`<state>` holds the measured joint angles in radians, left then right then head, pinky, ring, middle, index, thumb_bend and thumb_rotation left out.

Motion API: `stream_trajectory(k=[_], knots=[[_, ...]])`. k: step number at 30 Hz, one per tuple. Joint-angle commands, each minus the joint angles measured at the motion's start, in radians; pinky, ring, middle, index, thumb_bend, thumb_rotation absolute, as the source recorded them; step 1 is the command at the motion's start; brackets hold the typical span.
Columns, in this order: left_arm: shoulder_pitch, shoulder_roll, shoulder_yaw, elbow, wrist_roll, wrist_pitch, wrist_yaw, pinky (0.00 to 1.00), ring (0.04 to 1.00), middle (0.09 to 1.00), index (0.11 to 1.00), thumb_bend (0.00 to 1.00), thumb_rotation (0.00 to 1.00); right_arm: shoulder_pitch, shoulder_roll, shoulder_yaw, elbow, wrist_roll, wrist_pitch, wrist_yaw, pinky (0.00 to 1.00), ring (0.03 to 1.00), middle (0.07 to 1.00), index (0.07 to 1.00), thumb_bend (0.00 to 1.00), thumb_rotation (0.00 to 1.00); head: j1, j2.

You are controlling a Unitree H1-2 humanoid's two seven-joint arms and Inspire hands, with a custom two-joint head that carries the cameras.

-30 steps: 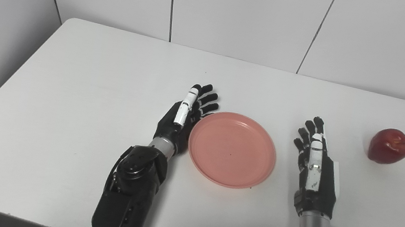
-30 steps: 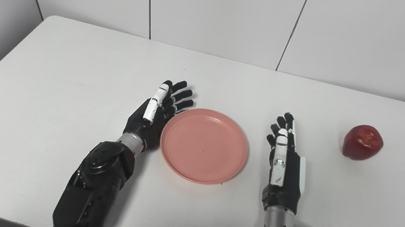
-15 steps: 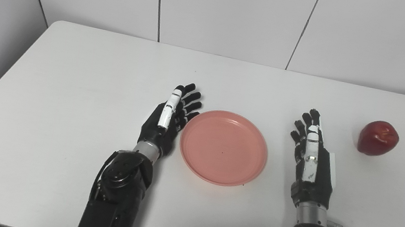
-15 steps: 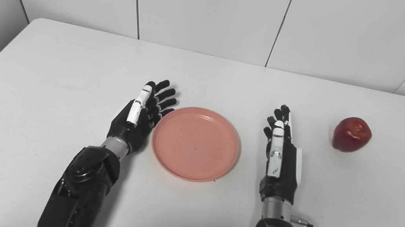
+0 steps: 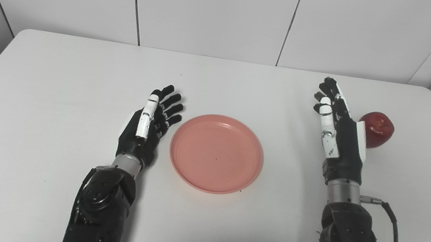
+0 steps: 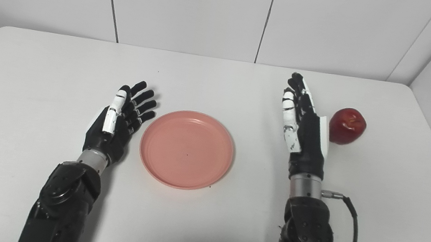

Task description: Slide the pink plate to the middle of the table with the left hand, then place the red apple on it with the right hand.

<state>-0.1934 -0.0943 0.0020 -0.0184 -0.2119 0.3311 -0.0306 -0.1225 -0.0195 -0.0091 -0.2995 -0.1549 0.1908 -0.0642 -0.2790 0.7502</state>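
Red apple (image 6: 347,125) just beside the empty, spread right robot hand (image 6: 303,125).

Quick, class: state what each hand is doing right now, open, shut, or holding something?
Left hand: open, empty, beside the pink plate.
Right hand: open, empty, near the red apple.

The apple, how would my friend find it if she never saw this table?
Look at the white table and go to its far right side. Just past the raised right hand, on its outer side, sits the red apple. It is the only round, shiny, dark red thing; the pink plate in the middle is flat and pale.
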Motion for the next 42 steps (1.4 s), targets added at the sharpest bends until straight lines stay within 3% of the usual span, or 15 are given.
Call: stream_trajectory(k=[1, 4, 7, 13, 18, 34, 42], knots=[[-0.002, 0.001, 0.005, 0.006, -0.007, -0.037, -0.014, 0.88, 0.877, 0.888, 0.874, 0.35, 1.0, -0.042, -0.011, -0.001, -0.045, -0.028, 0.01, -0.006, 0.84, 0.89, 0.912, 0.902, 0.53, 0.79, 0.0, 0.001], [-0.002, 0.007, 0.018, 0.024, -0.02, -0.051, -0.03, 0.89, 0.885, 0.897, 0.885, 0.35, 1.0, -0.064, -0.033, 0.008, -0.072, -0.181, 0.053, -0.035, 0.8, 0.862, 0.882, 0.888, 0.65, 0.82, -0.049, -0.013], [-0.007, 0.008, 0.03, 0.049, -0.026, -0.069, -0.039, 0.89, 0.884, 0.897, 0.886, 0.35, 1.0, -0.083, -0.04, 0.0, -0.093, -0.255, 0.081, -0.048, 0.82, 0.858, 0.877, 0.888, 0.73, 0.74, -0.071, -0.022], [-0.013, 0.017, 0.037, 0.093, -0.036, -0.093, -0.054, 0.9, 0.889, 0.899, 0.885, 0.36, 1.0, -0.117, -0.081, -0.028, -0.114, -0.299, 0.106, -0.035, 0.83, 0.858, 0.886, 0.915, 0.82, 0.48, -0.099, -0.04], [-0.014, 0.027, 0.043, 0.126, -0.044, -0.125, -0.071, 0.9, 0.889, 0.899, 0.881, 0.37, 1.0, -0.138, -0.138, -0.036, -0.123, -0.348, 0.105, -0.022, 0.78, 0.844, 0.882, 0.923, 0.86, 0.42, -0.118, -0.051], [-0.026, 0.053, 0.079, 0.179, -0.08, -0.165, -0.103, 0.9, 0.885, 0.896, 0.887, 0.35, 1.0, -0.156, -0.254, -0.121, -0.109, -0.454, 0.2, 0.01, 0.81, 0.885, 0.91, 0.942, 0.97, 0.51, -0.157, -0.078], [-0.031, 0.063, 0.099, 0.21, -0.114, -0.173, -0.119, 0.91, 0.894, 0.902, 0.891, 0.35, 1.0, -0.149, -0.303, -0.127, -0.076, -0.498, 0.229, 0.024, 0.74, 0.874, 0.939, 0.958, 0.98, 0.53, -0.164, -0.083]])
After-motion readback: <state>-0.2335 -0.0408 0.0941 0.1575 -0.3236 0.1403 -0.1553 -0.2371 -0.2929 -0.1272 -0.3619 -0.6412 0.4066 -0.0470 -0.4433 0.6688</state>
